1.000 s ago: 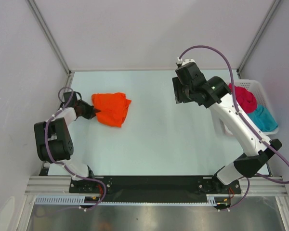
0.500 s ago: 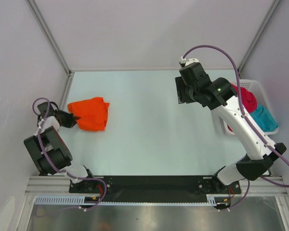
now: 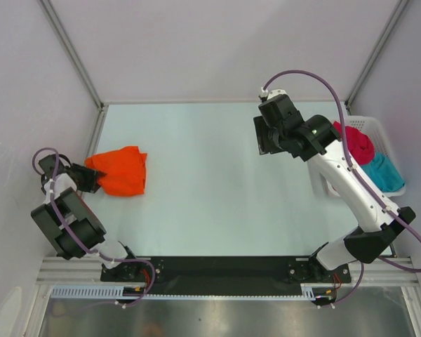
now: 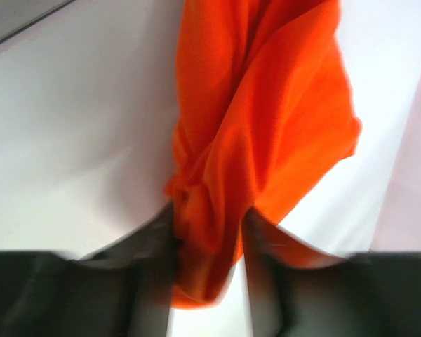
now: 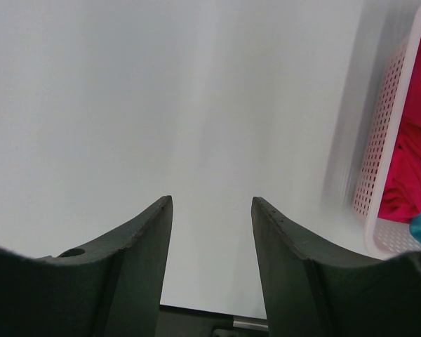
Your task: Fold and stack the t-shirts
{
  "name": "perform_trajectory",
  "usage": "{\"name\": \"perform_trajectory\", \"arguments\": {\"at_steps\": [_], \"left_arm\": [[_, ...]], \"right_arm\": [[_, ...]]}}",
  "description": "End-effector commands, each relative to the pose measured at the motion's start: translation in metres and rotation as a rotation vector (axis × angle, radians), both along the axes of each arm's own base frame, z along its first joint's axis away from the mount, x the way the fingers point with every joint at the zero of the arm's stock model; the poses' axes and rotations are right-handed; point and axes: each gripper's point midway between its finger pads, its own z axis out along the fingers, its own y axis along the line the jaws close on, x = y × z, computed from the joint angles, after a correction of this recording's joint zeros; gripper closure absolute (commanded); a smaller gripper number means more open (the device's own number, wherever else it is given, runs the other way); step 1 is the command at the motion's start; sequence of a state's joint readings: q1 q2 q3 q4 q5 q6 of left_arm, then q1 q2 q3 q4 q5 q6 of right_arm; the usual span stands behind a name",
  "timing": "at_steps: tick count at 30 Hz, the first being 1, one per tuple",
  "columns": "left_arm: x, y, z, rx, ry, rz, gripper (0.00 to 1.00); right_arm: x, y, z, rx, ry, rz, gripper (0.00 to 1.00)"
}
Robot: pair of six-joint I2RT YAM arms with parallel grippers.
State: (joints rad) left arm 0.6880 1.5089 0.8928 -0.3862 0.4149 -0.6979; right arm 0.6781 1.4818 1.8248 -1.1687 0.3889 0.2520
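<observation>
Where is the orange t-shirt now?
The orange t-shirt lies bunched at the table's left edge in the top view, one end between the left gripper's fingers.

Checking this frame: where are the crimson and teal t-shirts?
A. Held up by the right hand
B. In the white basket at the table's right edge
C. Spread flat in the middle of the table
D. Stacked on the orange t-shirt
B: the crimson t-shirt and the teal t-shirt lie bunched together inside the white basket, as the top view and the right wrist view both show.
</observation>
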Motion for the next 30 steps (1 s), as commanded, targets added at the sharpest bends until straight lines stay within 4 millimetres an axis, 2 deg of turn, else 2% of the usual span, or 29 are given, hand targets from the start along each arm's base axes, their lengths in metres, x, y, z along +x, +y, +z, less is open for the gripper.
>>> {"name": "perform_trajectory", "arguments": {"at_steps": [1, 3, 6, 7, 10, 11, 14, 17, 18, 19, 20, 21, 22, 23, 24, 25, 27, 28, 30], "left_arm": [[0.009, 0.014, 0.032, 0.069, -0.071, -0.013, 0.44], [0.006, 0.015, 0.035, 0.082, -0.059, -0.008, 0.24], [0.004, 0.019, 0.053, 0.134, -0.071, -0.007, 0.15], [0.002, 0.020, 0.065, 0.160, -0.085, -0.003, 0.12], [0.002, 0.025, 0.098, 0.221, -0.127, 0.010, 0.11], [0.004, 0.027, 0.120, 0.258, -0.167, 0.017, 0.11], [0.002, 0.020, 0.151, 0.277, -0.232, 0.018, 0.11], [0.014, -0.003, 0.163, 0.230, -0.305, -0.041, 0.11], [0.018, -0.010, 0.160, 0.219, -0.309, -0.062, 0.10], [0.028, -0.029, 0.154, 0.206, -0.306, -0.119, 0.10], [0.034, -0.039, 0.145, 0.193, -0.303, -0.153, 0.10], [0.042, -0.051, 0.129, 0.157, -0.279, -0.191, 0.11], [0.051, -0.079, 0.120, 0.123, -0.280, -0.270, 0.10], [0.057, -0.092, 0.106, 0.103, -0.281, -0.305, 0.11], [0.064, -0.105, 0.084, 0.055, -0.243, -0.332, 0.11], [0.069, -0.135, 0.074, 0.020, -0.239, -0.409, 0.11], [0.078, -0.160, 0.053, -0.021, -0.222, -0.471, 0.10], [0.080, -0.183, 0.031, -0.052, -0.176, -0.527, 0.10], [0.089, -0.199, 0.021, -0.055, -0.171, -0.559, 0.10]], "right_arm": [[0.001, -0.005, 0.009, 0.021, -0.036, -0.002, 0.46], [0.001, -0.006, 0.006, 0.019, -0.029, -0.001, 0.46], [0.001, -0.008, 0.002, 0.016, -0.021, -0.007, 0.46], [0.002, -0.010, 0.002, 0.017, -0.021, -0.010, 0.46], [0.001, -0.010, 0.000, 0.015, -0.017, -0.009, 0.46], [0.001, -0.010, 0.000, 0.017, -0.018, -0.012, 0.46], [0.002, -0.012, 0.001, 0.019, -0.020, -0.016, 0.46], [0.003, -0.012, 0.002, 0.022, -0.023, -0.018, 0.46], [0.004, -0.010, -0.001, 0.022, -0.016, -0.014, 0.47], [0.005, -0.008, -0.001, 0.028, -0.012, -0.010, 0.47], [0.005, -0.006, -0.001, 0.033, -0.013, -0.007, 0.46], [0.006, -0.003, -0.003, 0.033, -0.006, -0.002, 0.47], [0.006, -0.002, -0.003, 0.038, -0.005, -0.002, 0.47], [0.006, -0.002, -0.003, 0.039, -0.005, -0.003, 0.47], [0.007, -0.001, -0.004, 0.039, -0.005, -0.001, 0.47], [0.007, 0.000, -0.004, 0.036, -0.003, -0.001, 0.47], [0.008, -0.002, -0.005, 0.030, -0.004, -0.008, 0.47], [0.008, -0.003, -0.006, 0.022, 0.000, -0.010, 0.47], [0.008, -0.007, -0.007, 0.013, 0.000, -0.019, 0.47]]}}
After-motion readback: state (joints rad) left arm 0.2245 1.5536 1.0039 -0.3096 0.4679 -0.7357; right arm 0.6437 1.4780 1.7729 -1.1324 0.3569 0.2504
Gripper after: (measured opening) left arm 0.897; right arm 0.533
